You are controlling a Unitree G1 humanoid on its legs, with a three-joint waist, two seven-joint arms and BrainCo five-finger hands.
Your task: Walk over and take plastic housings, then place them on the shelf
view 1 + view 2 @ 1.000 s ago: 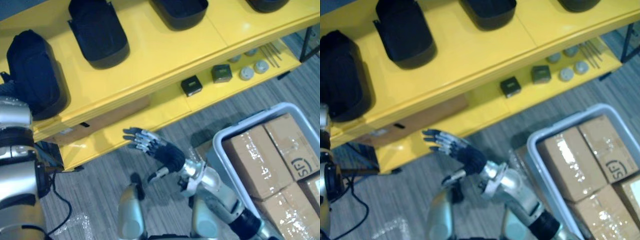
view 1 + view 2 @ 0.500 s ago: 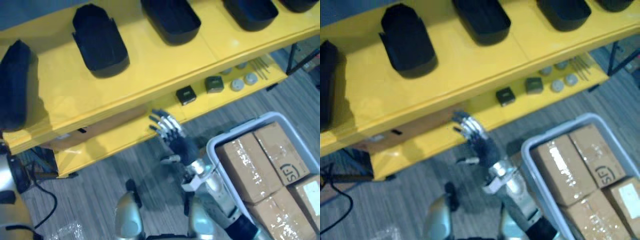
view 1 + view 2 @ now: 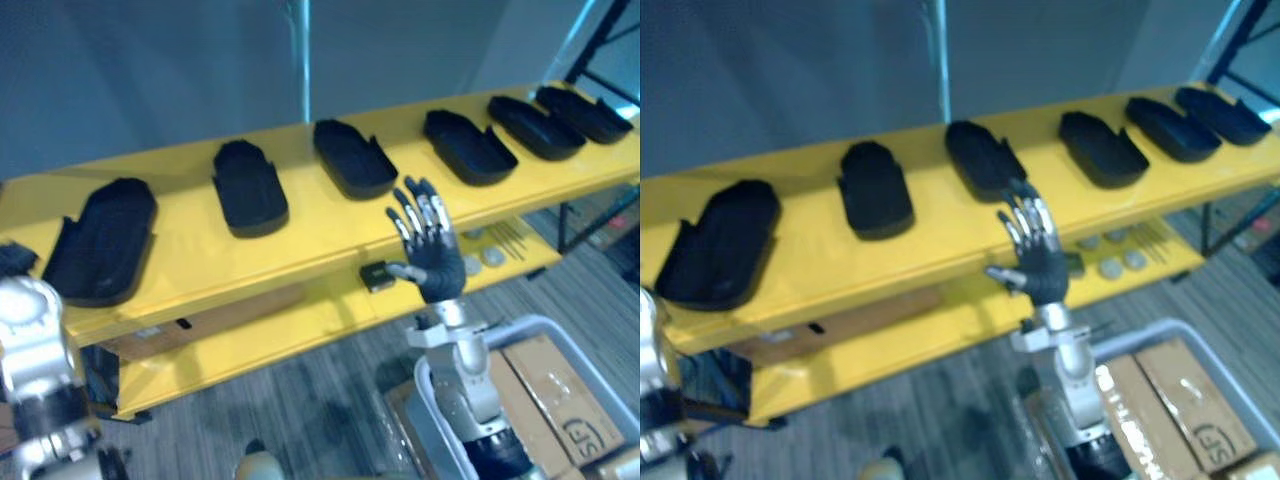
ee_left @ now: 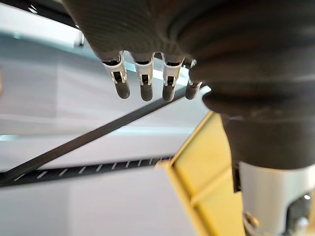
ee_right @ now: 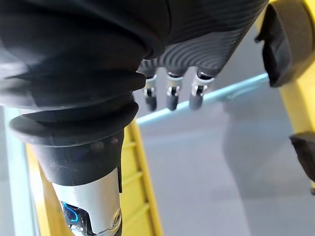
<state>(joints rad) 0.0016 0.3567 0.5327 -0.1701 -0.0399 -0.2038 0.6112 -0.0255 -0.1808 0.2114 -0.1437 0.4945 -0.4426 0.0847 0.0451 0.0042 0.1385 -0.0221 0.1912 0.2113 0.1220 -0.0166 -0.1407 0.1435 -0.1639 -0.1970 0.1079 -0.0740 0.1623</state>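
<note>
Several black plastic housings lie in a row on the top board of the yellow shelf (image 3: 300, 235): one at the left end (image 3: 100, 240), one beside it (image 3: 250, 188), one in the middle (image 3: 352, 158), and more to the right (image 3: 465, 147). My right hand (image 3: 430, 250) is raised in front of the shelf's front edge, fingers straight and spread, open, holding nothing. In its wrist view the right hand's fingers (image 5: 170, 93) hang free, with a housing (image 5: 288, 39) past them. My left hand (image 4: 138, 24) is open and holds nothing; its arm rises at the lower left.
The lower board carries a small black box (image 3: 375, 275) and grey discs (image 3: 490, 257). A cardboard box (image 3: 210, 320) sits under the top board. A grey tote (image 3: 440, 395) with taped cartons (image 3: 560, 390) stands on the floor at the lower right.
The camera has tilted up, so more of the shelf top shows. My right hand has risen from beside the lower board to the top board's edge. The left arm has drawn back.
</note>
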